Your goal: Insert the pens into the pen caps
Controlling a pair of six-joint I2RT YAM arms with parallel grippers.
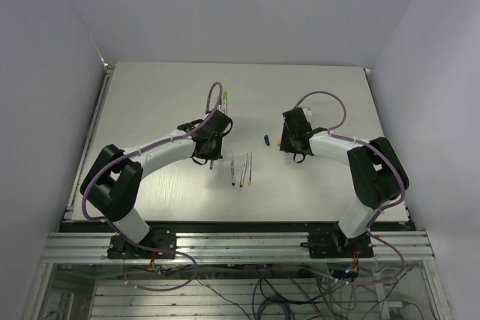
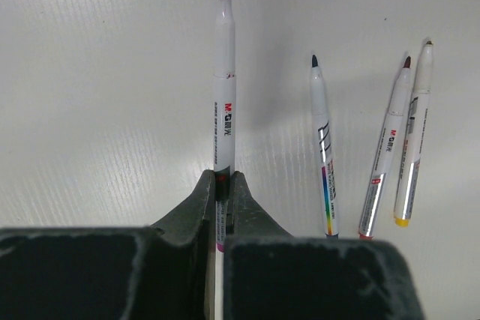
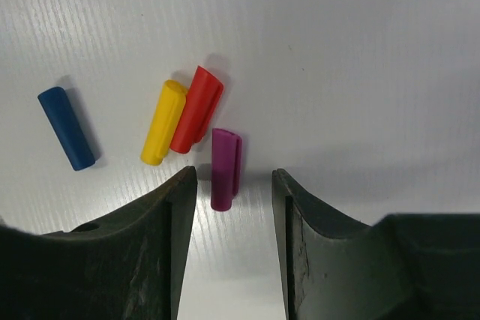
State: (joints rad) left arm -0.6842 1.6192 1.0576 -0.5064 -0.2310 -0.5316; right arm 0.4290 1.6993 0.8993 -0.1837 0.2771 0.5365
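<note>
While the left hand (image 2: 223,183) pinches one pen (image 2: 224,88) by its lower barrel, tip pointing away, three more pens (image 2: 324,159) lie on the table (image 2: 97,95) just beside it. Right hand (image 3: 233,179) spread, purple cap (image 3: 223,161) lying between its fingertips (red cap (image 3: 196,109) touching yellow cap (image 3: 163,122); blue cap (image 3: 66,127) apart).

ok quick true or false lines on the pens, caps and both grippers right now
1. The left gripper is shut on a pen. True.
2. The right gripper is clamped on the purple cap. False: its jaws stand open and the cap lies loose between them.
3. The yellow cap and red cap lie touching, side by side. True.
4. The blue cap touches the yellow cap. False: it lies apart from it.
5. More than three other pens lie on the table. True.
</note>
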